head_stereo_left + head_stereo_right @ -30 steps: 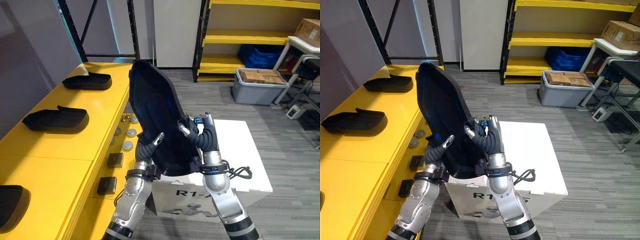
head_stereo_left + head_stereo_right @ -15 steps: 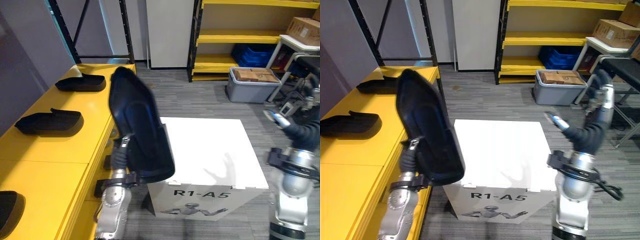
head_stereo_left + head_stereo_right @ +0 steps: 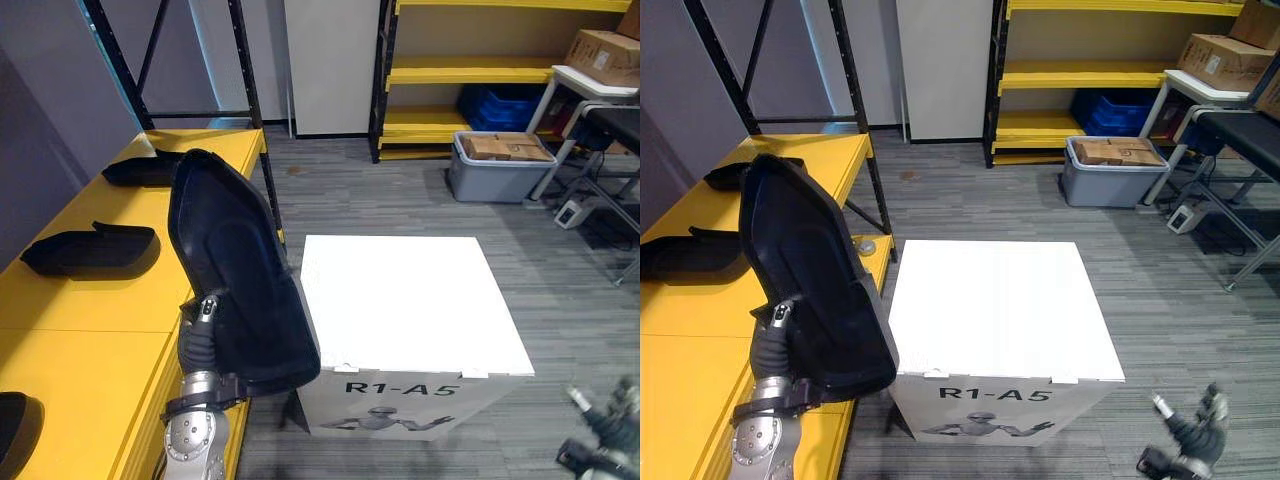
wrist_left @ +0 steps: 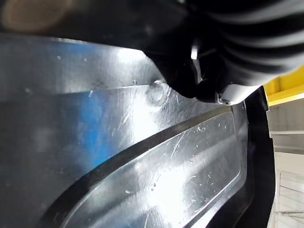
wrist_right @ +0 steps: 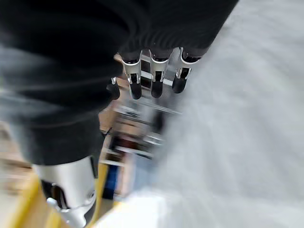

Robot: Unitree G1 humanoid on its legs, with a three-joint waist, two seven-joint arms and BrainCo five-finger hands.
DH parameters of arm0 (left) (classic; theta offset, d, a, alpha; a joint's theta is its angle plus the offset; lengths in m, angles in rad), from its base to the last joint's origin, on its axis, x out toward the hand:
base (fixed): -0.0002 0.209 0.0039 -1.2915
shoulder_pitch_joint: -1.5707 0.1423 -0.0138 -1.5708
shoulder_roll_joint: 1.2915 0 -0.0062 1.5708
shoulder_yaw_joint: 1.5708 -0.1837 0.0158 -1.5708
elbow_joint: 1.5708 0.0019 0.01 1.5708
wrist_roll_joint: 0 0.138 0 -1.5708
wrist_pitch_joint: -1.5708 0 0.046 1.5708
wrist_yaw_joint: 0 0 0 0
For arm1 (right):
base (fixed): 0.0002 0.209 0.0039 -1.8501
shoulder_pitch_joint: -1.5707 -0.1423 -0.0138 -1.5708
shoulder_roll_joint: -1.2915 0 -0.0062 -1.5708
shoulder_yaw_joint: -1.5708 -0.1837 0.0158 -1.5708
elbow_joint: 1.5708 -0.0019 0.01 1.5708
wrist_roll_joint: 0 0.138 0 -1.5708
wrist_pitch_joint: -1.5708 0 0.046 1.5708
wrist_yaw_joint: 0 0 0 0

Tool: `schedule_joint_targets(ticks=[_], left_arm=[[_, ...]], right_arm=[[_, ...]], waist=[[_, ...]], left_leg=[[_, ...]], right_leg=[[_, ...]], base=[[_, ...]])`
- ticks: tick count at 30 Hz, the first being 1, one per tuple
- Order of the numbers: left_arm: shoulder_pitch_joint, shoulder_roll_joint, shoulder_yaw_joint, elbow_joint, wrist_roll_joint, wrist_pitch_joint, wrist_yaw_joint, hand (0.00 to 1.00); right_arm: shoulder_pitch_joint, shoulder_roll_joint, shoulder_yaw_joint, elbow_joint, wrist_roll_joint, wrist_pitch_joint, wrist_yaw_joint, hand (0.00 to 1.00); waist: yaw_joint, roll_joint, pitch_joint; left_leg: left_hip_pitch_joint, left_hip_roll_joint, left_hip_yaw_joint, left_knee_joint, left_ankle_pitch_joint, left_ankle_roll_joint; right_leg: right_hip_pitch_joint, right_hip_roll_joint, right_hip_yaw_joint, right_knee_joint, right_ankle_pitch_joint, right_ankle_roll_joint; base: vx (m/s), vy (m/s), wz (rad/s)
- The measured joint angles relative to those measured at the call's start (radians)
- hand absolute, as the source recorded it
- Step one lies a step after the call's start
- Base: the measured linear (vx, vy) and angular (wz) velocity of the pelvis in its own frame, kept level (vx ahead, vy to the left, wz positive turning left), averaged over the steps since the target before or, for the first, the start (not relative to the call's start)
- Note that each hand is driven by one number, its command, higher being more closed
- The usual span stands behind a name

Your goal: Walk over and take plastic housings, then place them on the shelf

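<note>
Between yellow shelf and white box, left hand grips plastic housing upright, leaning over shelf's right edge, just beside box; right hand low near-right over grey floor, fingers straight.

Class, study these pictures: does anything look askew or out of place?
Yes. One black plastic housing is held tilted on end, pinched by the left robot hand alone, at the edge of the yellow shelf beside the white box. The other housings lie flat on the shelf.
</note>
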Motion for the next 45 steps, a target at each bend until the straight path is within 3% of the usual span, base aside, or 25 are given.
schedule_joint_targets(ticks=[7,11,14,17,20,21,22,23,24,25,26,27,28,29,30,32,35,36,37,38,40,42,44,45], left_arm=[[0.040,-0.019,-0.029,-0.043,-0.001,-0.002,-0.017,1.00],[0.040,-0.040,-0.047,-0.051,-0.001,-0.002,-0.019,1.00],[0.037,-0.043,-0.071,-0.063,-0.001,-0.002,-0.018,1.00],[0.028,-0.044,-0.075,-0.087,-0.001,-0.002,-0.016,1.00],[0.026,-0.050,-0.068,-0.118,-0.002,-0.002,-0.006,1.00],[0.026,-0.052,-0.070,-0.137,-0.002,-0.002,-0.005,1.00],[0.020,-0.057,-0.075,-0.150,-0.002,-0.005,-0.004,1.00],[-0.002,-0.075,-0.091,-0.150,-0.002,-0.009,0.001,1.00],[-0.026,-0.081,-0.125,-0.149,-0.002,-0.010,0.005,1.00],[-0.041,-0.080,-0.145,-0.147,-0.002,-0.013,0.006,1.00],[-0.081,-0.068,-0.177,-0.136,-0.003,-0.018,0.006,1.00],[-0.120,-0.053,-0.191,-0.104,-0.004,-0.024,0.007,1.00],[-0.137,-0.047,-0.196,-0.085,-0.004,-0.024,0.008,1.00],[-0.161,-0.044,-0.210,-0.065,-0.004,-0.023,0.008,1.00],[-0.179,-0.051,-0.212,-0.046,-0.004,-0.024,0.008,1.00],[-0.183,-0.050,-0.210,-0.022,-0.003,-0.022,0.013,1.00],[-0.223,-0.050,-0.232,0.013,-0.001,-0.014,0.007,1.00],[-0.231,-0.043,-0.258,0.014,-0.001,-0.014,0.005,1.00],[-0.241,-0.034,-0.277,0.018,-0.001,-0.014,0.001,1.00],[-0.244,-0.032,-0.289,0.020,-0.001,-0.014,-0.002,1.00],[-0.277,-0.028,-0.318,0.047,0.000,-0.014,-0.006,1.00],[-0.285,-0.027,-0.327,0.059,0.000,-0.014,-0.001,1.00],[-0.288,-0.028,-0.348,0.058,0.000,-0.016,0.012,1.00],[-0.288,-0.029,-0.353,0.056,0.001,-0.017,0.014,1.00]], right_arm=[[0.054,0.114,0.192,0.225,0.037,0.046,0.103,0.00],[0.040,0.125,0.269,0.282,0.033,0.062,0.133,0.00],[0.022,0.126,0.286,0.327,0.023,0.066,0.135,0.00],[-0.024,0.117,0.305,0.372,0.013,0.072,0.120,0.00],[-0.087,0.102,0.329,0.390,0.004,0.072,0.112,0.00],[-0.111,0.101,0.330,0.390,-0.003,0.071,0.108,0.00],[-0.122,0.101,0.334,0.394,-0.005,0.072,0.096,0.00],[-0.140,0.081,0.346,0.414,-0.006,0.072,0.089,0.00],[-0.140,0.068,0.346,0.415,-0.006,0.073,0.083,0.00],[-0.147,0.055,0.345,0.416,-0.006,0.072,0.082,0.00],[-0.164,0.051,0.344,0.433,-0.006,0.073,0.081,0.00],[-0.176,0.060,0.339,0.471,-0.006,0.073,0.082,0.00],[-0.178,0.067,0.332,0.486,-0.006,0.073,0.082,0.00],[-0.179,0.065,0.322,0.493,-0.006,0.072,0.082,0.00],[-0.189,0.065,0.318,0.506,-0.006,0.076,0.083,0.00],[-0.199,0.067,0.320,0.512,-0.006,0.078,0.085,0.00],[-0.204,0.056,0.302,0.532,-0.023,0.081,0.084,0.00],[-0.194,0.052,0.302,0.531,-0.029,0.081,0.085,0.00],[-0.181,0.051,0.303,0.532,-0.036,0.082,0.087,0.00],[-0.172,0.053,0.298,0.528,-0.036,0.081,0.091,0.00],[-0.158,0.056,0.303,0.519,-0.045,0.081,0.093,0.00],[-0.126,0.069,0.310,0.487,-0.045,0.082,0.094,0.00],[-0.075,0.074,0.333,0.442,-0.044,0.082,0.093,0.00],[-0.052,0.083,0.345,0.421,-0.040,0.082,0.091,0.00]], waist=[[0.013,-0.008,-0.016],[0.024,-0.010,-0.020],[0.044,-0.013,-0.019],[0.062,-0.030,-0.007],[0.107,-0.030,0.023],[0.110,-0.031,0.037],[0.108,-0.039,0.045],[0.108,-0.029,0.060],[0.105,-0.012,0.058],[0.102,0.003,0.057],[0.077,0.003,0.071],[0.051,-0.031,0.068],[0.049,-0.046,0.070],[0.044,-0.033,0.072],[0.036,-0.021,0.084],[0.037,-0.021,0.084],[0.021,-0.025,0.088],[0.009,-0.027,0.089],[0.002,-0.029,0.091],[-0.004,-0.023,0.092],[-0.023,-0.029,0.100],[-0.025,-0.041,0.096],[-0.039,-0.054,0.088],[-0.035,-0.072,0.080]], left_leg=[[0.003,0.007,0.006,0.038,-0.028,-0.007],[0.002,0.007,-0.008,0.042,-0.039,-0.006],[-0.003,0.000,-0.062,0.041,-0.028,-0.011],[-0.043,-0.035,-0.199,0.056,0.010,-0.006],[-0.107,-0.066,-0.276,0.077,0.024,-0.011],[-0.133,-0.037,-0.173,0.082,-0.001,0.005],[-0.169,0.008,-0.001,0.118,-0.019,0.009],[-0.219,0.101,0.237,0.256,-0.042,0.043],[-0.226,0.173,0.375,0.360,-0.044,0.085],[-0.233,0.173,0.388,0.370,-0.048,0.063],[-0.251,0.132,0.359,0.359,-0.048,0.065],[-0.227,0.065,0.331,0.249,-0.035,0.063],[-0.213,0.054,0.368,0.231,-0.036,0.067],[-0.208,0.069,0.396,0.273,-0.043,0.077],[-0.201,0.053,0.374,0.264,-0.046,0.056],[-0.204,0.027,0.368,0.269,-0.058,0.070],[-0.220,-0.017,0.331,0.297,-0.096,0.095],[-0.208,-0.044,0.311,0.288,-0.109,0.096],[-0.188,-0.068,0.287,0.271,-0.112,0.107],[-0.181,-0.072,0.269,0.267,-0.114,0.111],[-0.147,-0.084,0.199,0.233,-0.108,0.116],[-0.123,-0.099,0.158,0.209,-0.099,0.110],[-0.121,-0.127,0.097,0.208,-0.102,0.105],[-0.122,-0.148,0.068,0.219,-0.107,0.097]], right_leg=[[0.033,0.001,-0.007,0.000,-0.011,0.005],[0.035,-0.002,-0.031,0.020,-0.026,0.003],[0.036,-0.017,-0.098,0.076,-0.066,0.002],[0.028,-0.056,-0.234,0.157,-0.123,0.001],[0.006,-0.099,-0.343,0.223,-0.167,0.007],[0.003,-0.119,-0.402,0.239,-0.173,0.008],[-0.002,-0.144,-0.465,0.247,-0.174,0.007],[-0.002,-0.175,-0.530,0.273,-0.183,0.016],[0.001,-0.200,-0.585,0.323,-0.209,0.036],[0.003,-0.210,-0.610,0.358,-0.227,0.051],[0.009,-0.235,-0.637,0.386,-0.258,0.046],[0.022,-0.275,-0.667,0.355,-0.252,0.061],[0.039,-0.287,-0.702,0.328,-0.238,0.069],[0.060,-0.293,-0.738,0.317,-0.228,0.080],[0.080,-0.299,-0.754,0.320,-0.222,0.092],[0.082,-0.317,-0.753,0.324,-0.210,0.088],[0.088,-0.384,-0.775,0.408,-0.207,0.091],[0.079,-0.420,-0.740,0.474,-0.210,0.075],[0.043,-0.451,-0.638,0.572,-0.201,0.007],[0.007,-0.443,-0.551,0.621,-0.211,-0.022],[-0.075,-0.281,-0.189,0.675,-0.322,0.007],[-0.127,-0.168,0.002,0.681,-0.367,0.025],[-0.164,-0.104,0.105,0.637,-0.375,0.036],[-0.163,-0.116,0.097,0.560,-0.345,0.028]], base=[[0.00,0.014,0.01],[-0.01,0.026,0.17],[0.01,-0.003,0.74],[0.01,-0.015,1.39],[-0.03,0.021,1.23],[-0.05,0.047,1.45],[-0.03,0.096,1.91],[0.04,0.224,1.93],[0.07,0.249,1.56],[0.04,0.277,1.59],[-0.03,0.214,1.69],[-0.05,0.211,1.71],[-0.02,0.173,1.37],[0.04,0.108,1.06],[0.05,0.143,0.85],[0.04,0.210,0.36],[0.05,0.207,0.47],[0.05,0.212,0.57],[0.06,0.207,0.59],[0.08,0.153,0.72],[0.10,0.044,0.79],[0.10,-0.027,0.67],[0.15,-0.116,1.12],[0.18,-0.168,1.05]])
